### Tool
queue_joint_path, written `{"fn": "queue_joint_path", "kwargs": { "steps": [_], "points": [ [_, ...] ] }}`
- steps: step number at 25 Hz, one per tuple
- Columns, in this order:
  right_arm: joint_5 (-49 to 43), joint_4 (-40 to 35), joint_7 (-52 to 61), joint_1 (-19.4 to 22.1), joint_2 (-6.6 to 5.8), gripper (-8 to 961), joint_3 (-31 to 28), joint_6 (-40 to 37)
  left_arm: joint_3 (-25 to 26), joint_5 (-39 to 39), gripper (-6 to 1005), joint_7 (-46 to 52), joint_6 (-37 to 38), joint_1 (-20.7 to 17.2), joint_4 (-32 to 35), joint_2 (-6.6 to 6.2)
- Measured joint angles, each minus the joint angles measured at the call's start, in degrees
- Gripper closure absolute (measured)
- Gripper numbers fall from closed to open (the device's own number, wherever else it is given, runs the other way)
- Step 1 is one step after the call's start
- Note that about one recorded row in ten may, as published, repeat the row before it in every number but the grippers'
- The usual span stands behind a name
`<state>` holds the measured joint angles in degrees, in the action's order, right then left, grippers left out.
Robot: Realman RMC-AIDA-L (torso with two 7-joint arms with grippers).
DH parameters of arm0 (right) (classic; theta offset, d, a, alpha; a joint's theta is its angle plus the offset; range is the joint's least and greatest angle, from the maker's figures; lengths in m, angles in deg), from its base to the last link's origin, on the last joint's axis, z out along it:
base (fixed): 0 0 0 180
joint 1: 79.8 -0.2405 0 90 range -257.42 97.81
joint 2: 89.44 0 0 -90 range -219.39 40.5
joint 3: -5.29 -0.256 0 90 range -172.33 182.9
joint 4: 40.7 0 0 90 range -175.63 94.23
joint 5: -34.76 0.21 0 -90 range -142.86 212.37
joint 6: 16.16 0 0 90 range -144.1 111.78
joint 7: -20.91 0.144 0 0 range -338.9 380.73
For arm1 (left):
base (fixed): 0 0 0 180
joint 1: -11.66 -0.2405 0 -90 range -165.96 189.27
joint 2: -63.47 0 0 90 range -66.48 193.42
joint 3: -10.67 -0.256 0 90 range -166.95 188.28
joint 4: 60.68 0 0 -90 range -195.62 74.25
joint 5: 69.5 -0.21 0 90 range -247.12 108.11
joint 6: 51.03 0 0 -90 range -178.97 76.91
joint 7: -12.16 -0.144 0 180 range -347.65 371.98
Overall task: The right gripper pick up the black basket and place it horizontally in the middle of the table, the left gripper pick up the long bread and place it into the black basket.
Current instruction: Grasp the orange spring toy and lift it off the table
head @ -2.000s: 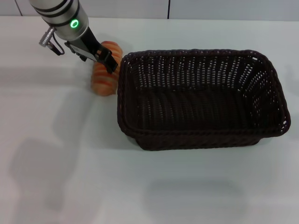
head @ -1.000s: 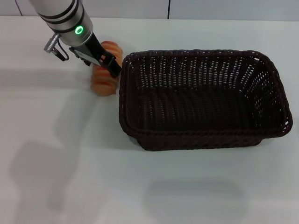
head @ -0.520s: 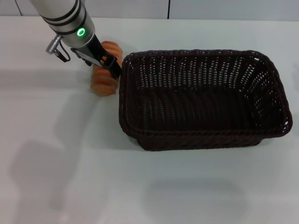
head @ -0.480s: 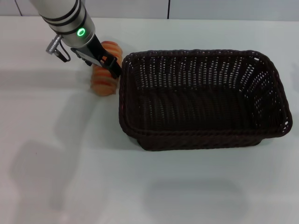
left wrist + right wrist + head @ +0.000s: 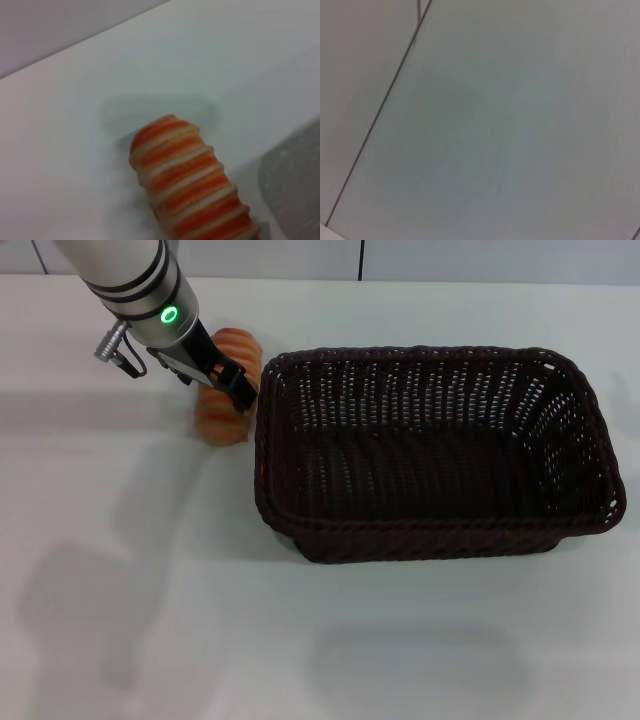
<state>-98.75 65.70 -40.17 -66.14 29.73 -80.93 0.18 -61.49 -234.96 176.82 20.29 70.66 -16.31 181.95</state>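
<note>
The long bread (image 5: 218, 418), orange-tan with pale ridges, lies on the white table (image 5: 140, 600) just left of the black basket's (image 5: 430, 530) left wall. The basket stands lengthwise across the middle and right of the table, with nothing inside it. My left gripper (image 5: 234, 386), below the green ring light, hangs low over the bread's far half and hides part of it. In the left wrist view the bread (image 5: 192, 187) fills the lower middle, lying on the table. The right gripper is out of view.
A grey wall band runs along the table's far edge (image 5: 400, 260). Open white tabletop stretches in front of the basket and to the left of the bread. The right wrist view shows only a plain pale surface with a dark seam (image 5: 375, 120).
Over two seconds the left arm moved right and down toward the bread, then edged slightly back left in the last half second. The bread stayed put; the basket shifted slightly right.
</note>
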Motion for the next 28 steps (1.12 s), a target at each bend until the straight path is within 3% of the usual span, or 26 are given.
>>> {"fn": "queue_joint_path", "kwargs": {
  "steps": [28],
  "points": [
    [-1.35, 0.22, 1.46, -1.01, 0.22, 498, -0.4, 0.14, -1.3, 0.74, 233, -1.02, -3.26, -1.27, -1.84, -0.34]
  ]
}}
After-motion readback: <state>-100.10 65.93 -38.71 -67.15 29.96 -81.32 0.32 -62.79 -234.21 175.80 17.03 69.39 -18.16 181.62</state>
